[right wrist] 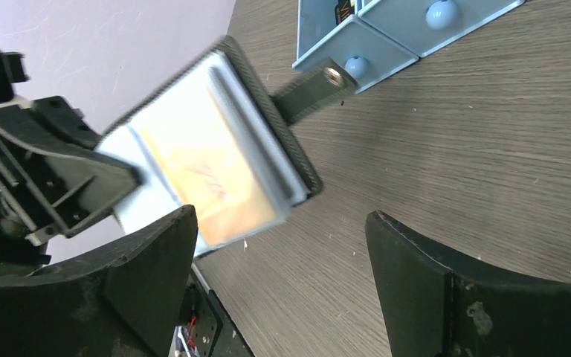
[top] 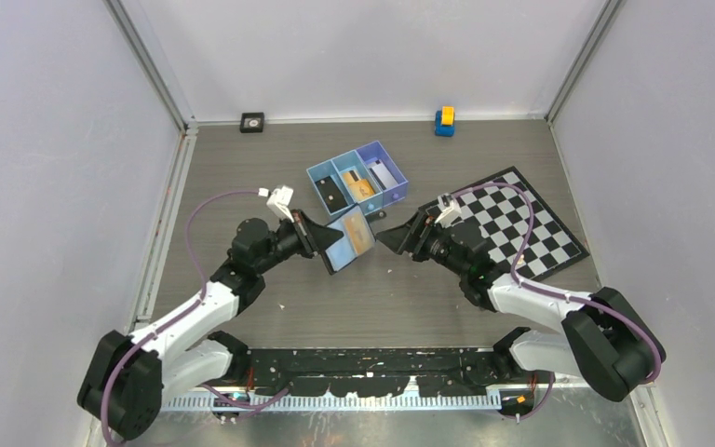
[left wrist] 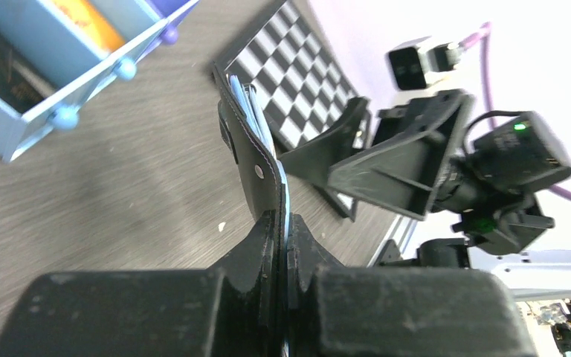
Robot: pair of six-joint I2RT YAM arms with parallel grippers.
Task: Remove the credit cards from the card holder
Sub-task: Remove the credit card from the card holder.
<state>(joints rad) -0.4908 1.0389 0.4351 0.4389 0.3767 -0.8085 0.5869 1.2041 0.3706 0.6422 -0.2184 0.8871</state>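
Pinching the left edge of the card holder point(top: 350, 240) with the jaws of the left gripper point(top: 327, 250) pressed together on it, standing it upright and seemingly clear of the table point(top: 242, 158), apparently so as to present its pale inside and the orange-gold credit card point(right wrist: 219, 186) to the other arm. Hovering just beside it without touching, jaws of the right gripper point(top: 384, 238) spread wide apart and facing the card, probably lining up a pinch. Leaving, farther back, the blue tray point(left wrist: 82, 82) and the chequered board point(top: 512, 223) lying flat.
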